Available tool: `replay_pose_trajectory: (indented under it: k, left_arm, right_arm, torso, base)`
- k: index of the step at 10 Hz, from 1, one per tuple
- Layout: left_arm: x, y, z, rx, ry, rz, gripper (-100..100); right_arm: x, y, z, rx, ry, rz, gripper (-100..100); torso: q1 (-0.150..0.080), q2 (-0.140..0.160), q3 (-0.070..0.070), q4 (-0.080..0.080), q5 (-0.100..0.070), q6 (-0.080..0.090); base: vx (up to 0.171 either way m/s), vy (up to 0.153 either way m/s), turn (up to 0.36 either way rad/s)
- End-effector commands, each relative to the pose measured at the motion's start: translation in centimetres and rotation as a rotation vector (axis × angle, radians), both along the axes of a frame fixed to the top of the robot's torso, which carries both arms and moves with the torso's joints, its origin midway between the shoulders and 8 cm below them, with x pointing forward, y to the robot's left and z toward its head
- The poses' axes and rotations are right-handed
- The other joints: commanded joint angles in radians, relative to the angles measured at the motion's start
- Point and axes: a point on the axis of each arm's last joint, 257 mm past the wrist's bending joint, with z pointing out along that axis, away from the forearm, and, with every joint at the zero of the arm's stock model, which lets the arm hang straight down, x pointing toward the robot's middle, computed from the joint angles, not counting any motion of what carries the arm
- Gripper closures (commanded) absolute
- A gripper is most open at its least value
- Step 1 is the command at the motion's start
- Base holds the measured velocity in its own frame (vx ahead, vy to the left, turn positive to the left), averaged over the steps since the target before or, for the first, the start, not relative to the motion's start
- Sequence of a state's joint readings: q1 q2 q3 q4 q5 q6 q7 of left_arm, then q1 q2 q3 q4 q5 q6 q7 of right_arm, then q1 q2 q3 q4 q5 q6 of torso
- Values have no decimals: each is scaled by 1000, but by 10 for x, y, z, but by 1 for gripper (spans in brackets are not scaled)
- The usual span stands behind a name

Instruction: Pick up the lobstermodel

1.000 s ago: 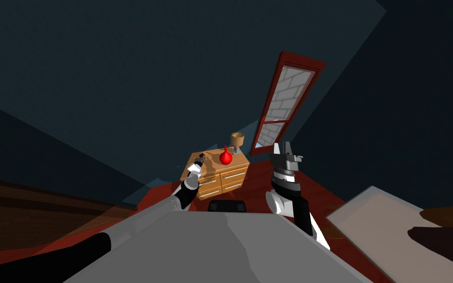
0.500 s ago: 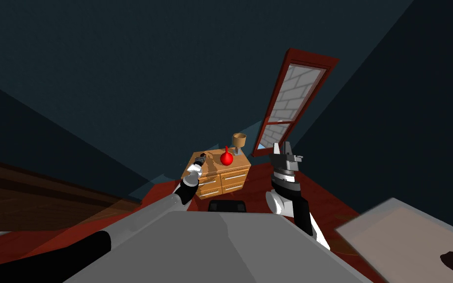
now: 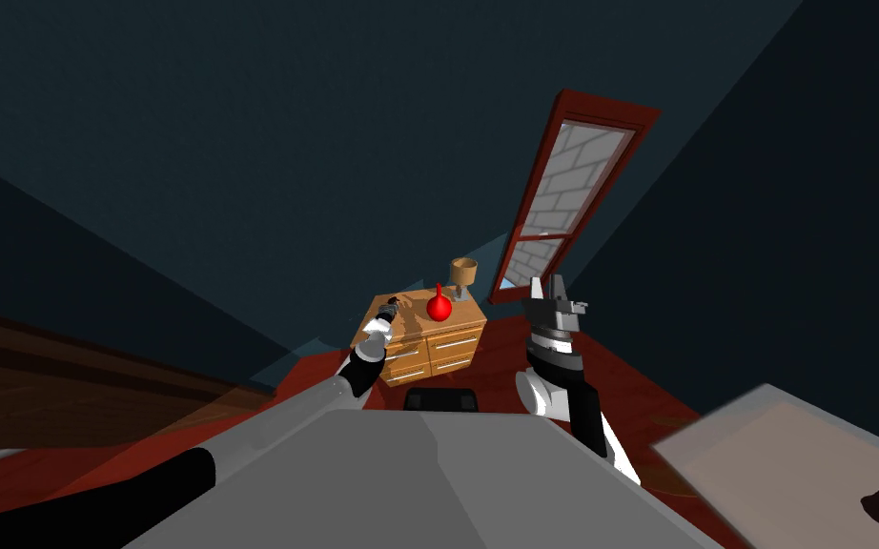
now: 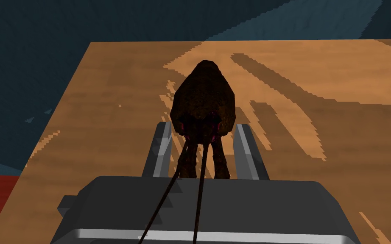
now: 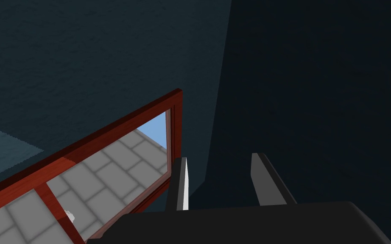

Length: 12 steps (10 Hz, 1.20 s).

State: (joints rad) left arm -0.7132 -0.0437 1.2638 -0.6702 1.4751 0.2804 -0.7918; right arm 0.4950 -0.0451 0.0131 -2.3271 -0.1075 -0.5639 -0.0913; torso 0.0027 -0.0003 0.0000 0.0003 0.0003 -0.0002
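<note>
Left gripper (image 4: pixel 202 126), fingers spread, flanking dark brown lobster model (image 4: pixel 203 97) on wooden dresser (image 4: pixel 105 127) top near a corner. Red vase (image 3: pixel 439 307) and lamp (image 3: pixel 462 271) alongside. Right gripper (image 5: pixel 220 157) raised apart, fingers spread.

Left arm (image 3: pixel 361 367) stretches over the dresser (image 3: pixel 433 345), left gripper (image 4: pixel 202 126) fingers spread; right arm (image 3: pixel 562 381) upright beside the dresser, right gripper (image 5: pixel 220 156) fingers parted.
</note>
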Motion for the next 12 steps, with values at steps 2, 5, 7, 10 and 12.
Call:
replay_pose_trajectory:
  k: [2, 5, 7, 10, 12]
  left_arm:
    - [0, 0, 0, 0, 0, 0, 0]
    - [-9, 9, -12, 33, 65, 21, 100]
    - [-13, 13, -16, 36, 85, 40, 100]
    - [-16, 18, -18, 38, 99, 66, 100]
    - [-14, 15, -16, -13, 79, 81, 100]
  right_arm:
    - [0, 0, 0, 0, 0, 0, 0]
    - [0, 0, 0, 0, 0, 0, 0]
    - [0, 0, 0, 0, 0, 0, 0]
    - [0, 0, 0, 0, 0, 0, 0]
    - [0, 0, 0, 0, 0, 0, 0]
  torso:
    - [0, 0, 0, 0, 0, 0]
    - [3, 0, 0, -1, 1, 2]
    - [4, -1, -2, -3, 2, 2]
    - [4, -2, -4, -7, 3, 0]
    - [5, -3, -5, -8, 4, 1]
  base:
    - [0, 0, 0]
    - [-35, 56, -150]
    - [-37, 57, -107]
    - [-28, 36, -77]
    - [-23, 34, -45]
